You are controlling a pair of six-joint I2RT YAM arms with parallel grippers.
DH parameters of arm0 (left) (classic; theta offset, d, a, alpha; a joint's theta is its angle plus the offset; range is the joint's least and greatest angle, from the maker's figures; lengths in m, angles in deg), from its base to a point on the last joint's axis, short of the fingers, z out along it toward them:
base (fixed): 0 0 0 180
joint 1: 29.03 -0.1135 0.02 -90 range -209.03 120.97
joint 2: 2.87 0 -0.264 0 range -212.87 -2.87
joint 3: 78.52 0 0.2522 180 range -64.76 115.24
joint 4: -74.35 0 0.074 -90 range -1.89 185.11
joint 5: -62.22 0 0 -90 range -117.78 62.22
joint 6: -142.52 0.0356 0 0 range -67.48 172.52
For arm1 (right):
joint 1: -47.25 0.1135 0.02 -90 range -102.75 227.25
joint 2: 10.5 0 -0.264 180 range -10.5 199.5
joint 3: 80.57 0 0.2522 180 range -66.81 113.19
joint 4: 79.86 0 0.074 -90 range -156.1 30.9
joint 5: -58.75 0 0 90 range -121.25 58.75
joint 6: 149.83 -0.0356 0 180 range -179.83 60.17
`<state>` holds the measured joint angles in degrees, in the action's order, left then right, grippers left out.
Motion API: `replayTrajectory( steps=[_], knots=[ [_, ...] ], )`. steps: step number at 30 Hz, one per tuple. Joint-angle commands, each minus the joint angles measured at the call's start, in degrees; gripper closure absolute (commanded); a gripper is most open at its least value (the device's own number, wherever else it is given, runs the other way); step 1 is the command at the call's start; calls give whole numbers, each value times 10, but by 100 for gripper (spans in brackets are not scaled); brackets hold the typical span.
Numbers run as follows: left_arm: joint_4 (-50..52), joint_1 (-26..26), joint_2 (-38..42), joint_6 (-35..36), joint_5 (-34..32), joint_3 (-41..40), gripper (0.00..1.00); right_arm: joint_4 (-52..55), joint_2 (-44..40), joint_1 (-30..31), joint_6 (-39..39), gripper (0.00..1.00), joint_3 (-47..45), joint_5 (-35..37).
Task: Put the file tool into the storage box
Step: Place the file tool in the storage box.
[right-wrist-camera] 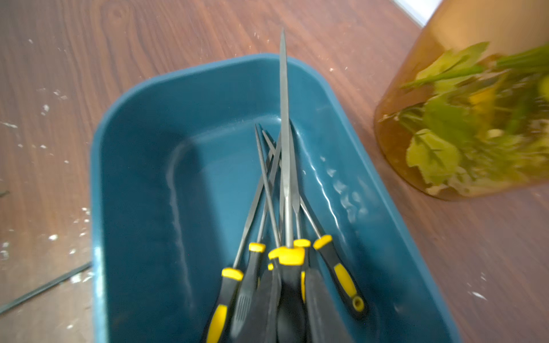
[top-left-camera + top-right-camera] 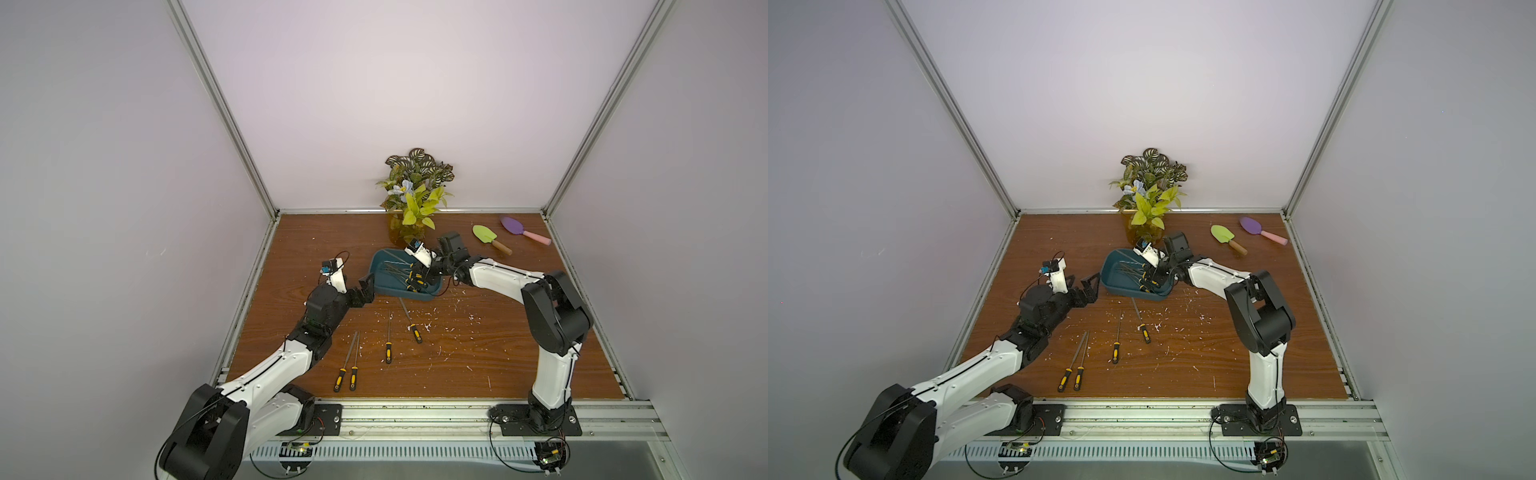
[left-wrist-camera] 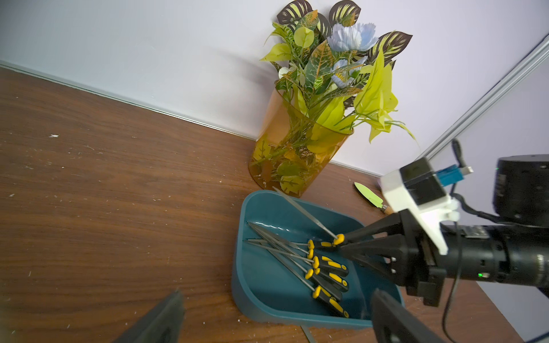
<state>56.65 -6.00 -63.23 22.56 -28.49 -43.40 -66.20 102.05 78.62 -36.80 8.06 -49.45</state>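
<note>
Four loose files with black-and-yellow handles lie on the wooden table at 6 o'clock from the storage box. A pair lies side by side farthest out toward 7 o'clock, and the nearest file has its tip just beside the box's near wall. Inside the teal box several stored files lie fanned together, handles toward the 4 o'clock end. The right gripper reaches in from 3 o'clock, its jaws clamped on the handle of the held file. That file's blade slants above the others toward the rim on the vase side; whether the tip touches that rim I cannot tell. The left gripper hangs just beside the box at 8 o'clock, jaws wide apart, gripping nothing. An amber vase of leaves stands near the box at 12 o'clock. A green trowel and a purple trowel lie well apart from it at 2 o'clock.
</note>
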Motion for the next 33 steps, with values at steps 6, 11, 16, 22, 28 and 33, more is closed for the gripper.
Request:
replayTrajectory(
  steps=[6, 11, 16, 22, 28, 33],
  knots=[
    [6, -2, 3, 10, -11, -4, 0, 58, 25, 1, 30, 73, 41, -22],
    [5, -2, -5, 10, -10, -2, 0, 43, 16, 1, 21, 52, 32, 11],
    [5, -2, -16, 10, -10, 0, 0, 21, -26, 2, -7, 38, 15, 35],
    [8, -2, -37, 10, -5, 8, 0, -16, -131, 19, -89, 19, -45, 59],
    [15, -2, -68, 15, -6, 20, 0, -60, -252, 62, -227, 23, -167, 139],
    [12, -3, -89, 12, -13, 23, 0, -116, -359, 91, -358, 30, -322, 170]
  ],
)
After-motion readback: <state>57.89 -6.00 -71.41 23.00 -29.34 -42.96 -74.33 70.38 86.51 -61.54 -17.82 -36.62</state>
